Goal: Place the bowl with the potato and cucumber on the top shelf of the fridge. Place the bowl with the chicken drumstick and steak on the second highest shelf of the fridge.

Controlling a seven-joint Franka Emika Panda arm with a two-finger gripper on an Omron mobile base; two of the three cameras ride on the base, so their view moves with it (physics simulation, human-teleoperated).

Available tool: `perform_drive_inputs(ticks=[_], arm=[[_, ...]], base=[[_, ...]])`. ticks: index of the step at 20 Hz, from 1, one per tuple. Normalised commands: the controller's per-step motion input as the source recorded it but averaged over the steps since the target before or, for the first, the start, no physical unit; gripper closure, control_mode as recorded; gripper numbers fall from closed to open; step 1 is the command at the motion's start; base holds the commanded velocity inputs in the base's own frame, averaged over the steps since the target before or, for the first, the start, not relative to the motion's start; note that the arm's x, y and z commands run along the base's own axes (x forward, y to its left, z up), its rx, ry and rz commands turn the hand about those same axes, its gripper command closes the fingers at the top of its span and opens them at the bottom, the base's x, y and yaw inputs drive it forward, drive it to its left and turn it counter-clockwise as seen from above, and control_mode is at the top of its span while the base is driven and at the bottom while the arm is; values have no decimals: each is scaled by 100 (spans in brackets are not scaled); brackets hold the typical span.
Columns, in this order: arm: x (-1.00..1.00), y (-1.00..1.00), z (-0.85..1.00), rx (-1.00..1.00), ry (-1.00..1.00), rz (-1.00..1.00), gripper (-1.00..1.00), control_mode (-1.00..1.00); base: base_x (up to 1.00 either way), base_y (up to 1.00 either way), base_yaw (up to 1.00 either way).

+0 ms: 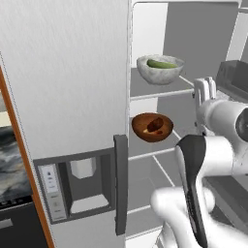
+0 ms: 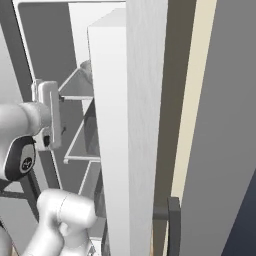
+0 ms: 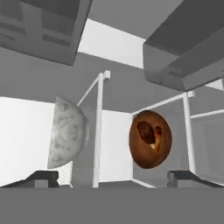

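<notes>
Gripper (image 3: pixel 112 177) wide open, empty, clear of brown bowl (image 1: pixel 152 127), which sits one shelf below stone bowl (image 1: pixel 160 69). Both look placed; next probably pull arm out.

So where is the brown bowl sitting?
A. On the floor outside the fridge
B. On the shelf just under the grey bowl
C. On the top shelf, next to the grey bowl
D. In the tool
B: in the left base view the brown bowl sits on the second shelf of the open fridge, right under the grey bowl on the top shelf, and nothing is holding it.
</notes>
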Motion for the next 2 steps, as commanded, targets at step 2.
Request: perform_drive_inputs(ticks=[2], arm=[[-100,15,3,2,0,-6,-100,-100]], base=[[0,0,0]])
